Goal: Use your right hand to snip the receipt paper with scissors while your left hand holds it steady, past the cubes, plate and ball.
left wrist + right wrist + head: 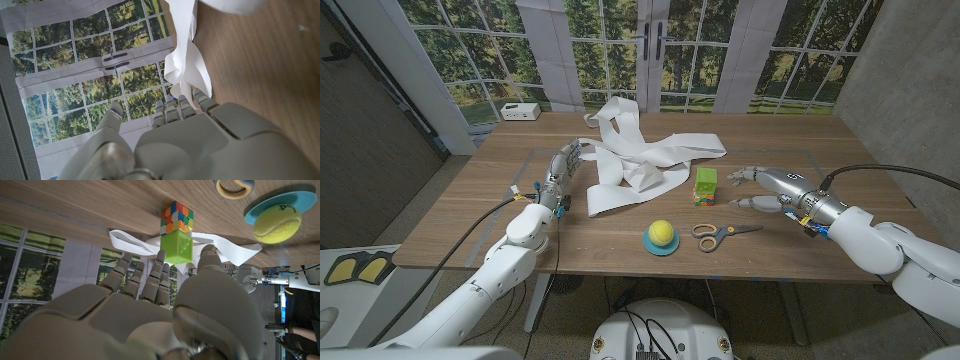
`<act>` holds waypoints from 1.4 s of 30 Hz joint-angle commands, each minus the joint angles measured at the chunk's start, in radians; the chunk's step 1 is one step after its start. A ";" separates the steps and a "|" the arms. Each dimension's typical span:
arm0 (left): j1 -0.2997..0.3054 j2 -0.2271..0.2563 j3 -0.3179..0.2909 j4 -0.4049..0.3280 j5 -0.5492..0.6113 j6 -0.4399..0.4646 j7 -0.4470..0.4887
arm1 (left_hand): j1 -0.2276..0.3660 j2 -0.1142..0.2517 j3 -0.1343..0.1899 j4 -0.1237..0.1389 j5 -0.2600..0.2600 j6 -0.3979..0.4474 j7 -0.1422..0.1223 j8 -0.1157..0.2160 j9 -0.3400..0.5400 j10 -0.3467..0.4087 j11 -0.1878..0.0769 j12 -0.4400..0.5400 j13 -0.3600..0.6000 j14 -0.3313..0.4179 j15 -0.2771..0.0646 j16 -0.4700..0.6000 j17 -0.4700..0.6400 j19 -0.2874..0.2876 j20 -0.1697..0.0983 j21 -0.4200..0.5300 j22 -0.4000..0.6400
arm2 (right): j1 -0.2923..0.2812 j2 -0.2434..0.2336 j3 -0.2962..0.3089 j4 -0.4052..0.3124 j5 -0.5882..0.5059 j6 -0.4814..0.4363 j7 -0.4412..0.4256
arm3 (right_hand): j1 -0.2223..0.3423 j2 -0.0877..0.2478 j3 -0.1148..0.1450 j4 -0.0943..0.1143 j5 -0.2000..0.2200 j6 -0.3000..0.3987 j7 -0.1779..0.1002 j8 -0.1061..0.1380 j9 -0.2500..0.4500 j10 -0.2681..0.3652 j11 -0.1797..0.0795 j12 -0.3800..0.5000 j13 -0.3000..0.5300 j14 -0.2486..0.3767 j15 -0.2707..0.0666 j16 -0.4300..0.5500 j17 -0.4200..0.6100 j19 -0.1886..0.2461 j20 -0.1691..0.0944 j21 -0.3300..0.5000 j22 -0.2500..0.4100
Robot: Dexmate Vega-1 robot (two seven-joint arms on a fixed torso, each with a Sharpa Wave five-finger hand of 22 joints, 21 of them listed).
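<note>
A wooden table [470, 225] stands before a backdrop of windows printed with green trees, a small white box [520, 111] sitting at its far left corner. Across the far middle sprawls the receipt paper [640, 160], a long white ribbon looped and tangled. The left hand [563, 166] lies stretched out at the paper's left edge, fingers extended; in the left wrist view the fingertips [200, 95] reach the crumpled white strip, though I cannot tell whether they pinch it or only touch it. The left arm runs straight up from the near left. Over on the right, the right hand [760, 187] hovers with fingers spread and loose, nothing in it, palm turned toward the middle of the table, forearm coming in from the near right. The scissors [723, 233], with grey handles lined in orange-yellow, lie on the wood nearer the table's front edge than that hand, apart from it. Just left of the right hand stand the cubes [705, 185], a green one on top of a multicoloured one. Nearer the front edge, a yellow ball [662, 234] sits on a small blue plate [650, 246], just left of the scissors.
</note>
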 commanded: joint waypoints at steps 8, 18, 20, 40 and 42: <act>0.015 -0.002 -0.005 -0.013 0.010 -0.007 0.021 | 0.010 0.008 0.011 -0.003 0.003 0.024 0.000 0.009 0.001 0.018 -0.004 0.011 0.003 0.009 -0.010 0.004 0.003 0.007 -0.008 0.005 0.002 | -0.023 0.009 0.018 -0.008 -0.039 0.006 0.022 | 0.064 -0.005 0.026 -0.004 0.001 -0.009 -0.018 -0.013 0.005 0.006 -0.026 -0.009 0.009 -0.011 -0.141 -0.011 0.001 0.008 -0.008 0.001 0.004; 0.017 -0.004 -0.006 -0.015 0.012 -0.011 0.023 | 0.011 0.009 0.012 -0.003 0.003 0.024 0.000 0.007 0.001 0.019 -0.002 0.011 0.003 0.010 -0.011 0.003 0.003 0.006 -0.008 0.005 0.002 | -0.027 0.009 0.013 -0.015 -0.070 -0.007 0.039 | 0.067 -0.013 0.026 0.007 -0.002 0.011 -0.022 -0.011 0.006 0.022 -0.021 -0.008 0.014 0.008 -0.146 -0.005 0.003 0.028 -0.023 0.006 0.004; 0.017 -0.004 -0.006 -0.016 0.013 -0.011 0.023 | 0.011 0.009 0.012 -0.003 0.003 0.024 0.000 0.007 0.001 0.019 -0.002 0.010 0.003 0.009 -0.010 0.003 0.003 0.007 -0.008 0.005 0.002 | -0.027 0.008 0.011 -0.015 -0.072 -0.007 0.041 | 0.067 -0.014 0.025 0.008 -0.002 0.012 -0.022 -0.012 0.006 0.022 -0.022 -0.009 0.015 0.009 -0.146 -0.005 0.003 0.029 -0.023 0.006 0.004; 0.010 -0.010 0.002 -0.006 0.015 -0.015 0.015 | 0.014 0.010 0.013 -0.005 0.002 0.031 0.001 0.006 0.001 0.024 -0.002 0.010 0.003 0.014 -0.012 0.003 0.003 0.010 -0.009 0.005 0.002 | -0.019 -0.008 -0.023 -0.020 -0.095 -0.040 0.065 | 0.050 -0.016 0.021 0.027 -0.004 0.020 -0.018 -0.016 0.007 0.027 -0.019 -0.016 0.021 0.033 -0.103 0.003 0.008 0.048 -0.027 0.008 0.005; 0.009 -0.011 0.003 -0.004 0.015 -0.015 0.013 | 0.014 0.010 0.013 -0.005 0.002 0.032 0.002 0.007 0.001 0.025 -0.003 0.010 0.003 0.015 -0.011 0.003 0.003 0.010 -0.009 0.005 0.002 | -0.017 -0.011 -0.028 -0.022 -0.103 -0.047 0.065 | 0.050 -0.017 0.021 0.027 -0.004 0.023 -0.018 -0.016 0.007 0.025 -0.017 -0.018 0.020 0.035 -0.094 0.004 0.008 0.049 -0.027 0.008 0.005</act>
